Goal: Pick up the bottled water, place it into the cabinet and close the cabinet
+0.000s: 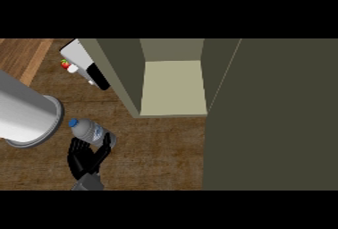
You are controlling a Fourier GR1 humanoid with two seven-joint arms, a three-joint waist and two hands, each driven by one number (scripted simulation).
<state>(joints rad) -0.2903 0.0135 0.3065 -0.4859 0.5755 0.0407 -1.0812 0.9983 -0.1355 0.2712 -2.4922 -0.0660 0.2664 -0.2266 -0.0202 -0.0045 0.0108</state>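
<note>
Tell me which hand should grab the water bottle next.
The left hand. Its fingers already sit against the bottled water, left of the open cabinet. The right hand is not in view.

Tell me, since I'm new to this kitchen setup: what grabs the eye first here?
The open cabinet, its pale shelf bare, fills the upper middle, with its big dark door swung out across the right side. At lower left, the left robot hand sits at a bottled water with a blue cap, beside a large grey cylinder at the left edge.

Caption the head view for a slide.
Left hand beside the bottle on the counter, with the cabinet open ahead.
</note>
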